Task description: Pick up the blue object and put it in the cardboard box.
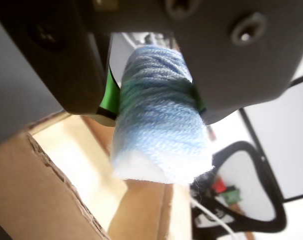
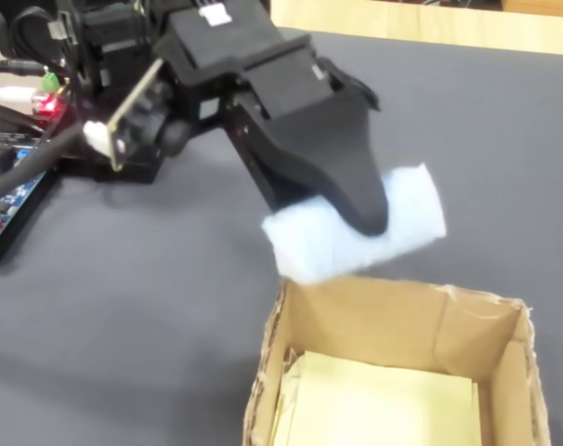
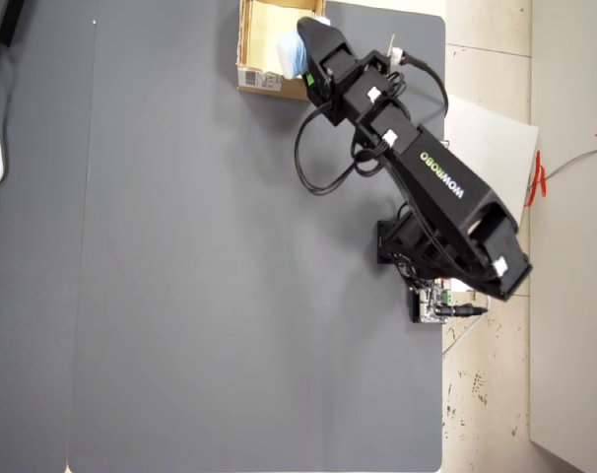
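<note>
The blue object (image 1: 159, 125), a pale fuzzy yarn-like roll, is clamped between the two dark jaws of my gripper (image 1: 154, 102), which is shut on it. In the fixed view the blue object (image 2: 407, 218) hangs tilted in the air just above the far wall of the cardboard box (image 2: 374, 321), under my gripper (image 2: 360, 218). From overhead the blue object (image 3: 290, 51) sits over the box's right edge (image 3: 264, 81), with my gripper (image 3: 303, 49) on it. The box's tan wall (image 1: 31, 190) and pale floor show below the roll in the wrist view.
The arm's base with a lit circuit board (image 2: 21, 139) and cables stands at the back left of the dark grey mat (image 2: 124, 307). A black-framed object with red and green parts (image 1: 241, 190) lies beyond the box. The mat's right edge (image 3: 443, 197) borders pale floor.
</note>
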Motion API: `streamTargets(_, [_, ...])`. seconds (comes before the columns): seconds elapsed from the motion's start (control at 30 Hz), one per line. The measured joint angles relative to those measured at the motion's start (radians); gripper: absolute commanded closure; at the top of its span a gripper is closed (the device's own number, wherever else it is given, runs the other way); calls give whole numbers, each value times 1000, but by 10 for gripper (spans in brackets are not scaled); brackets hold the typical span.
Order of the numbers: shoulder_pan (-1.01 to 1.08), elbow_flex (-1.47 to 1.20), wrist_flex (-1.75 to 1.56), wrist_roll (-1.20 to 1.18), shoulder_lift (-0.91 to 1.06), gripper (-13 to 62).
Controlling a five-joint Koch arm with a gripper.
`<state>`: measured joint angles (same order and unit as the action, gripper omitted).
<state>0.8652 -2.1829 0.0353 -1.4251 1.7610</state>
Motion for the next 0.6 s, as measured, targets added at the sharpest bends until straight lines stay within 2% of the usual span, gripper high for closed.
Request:
streamTargets(0.1, [-2, 15, 0, -2, -63, 316])
streamTargets(0.2, [-3, 66, 0, -2, -95, 239])
streamTargets(0.33, [-3, 77, 0, -2, -109, 196])
streamTargets(0.6, [-37, 80, 0, -6, -100, 192])
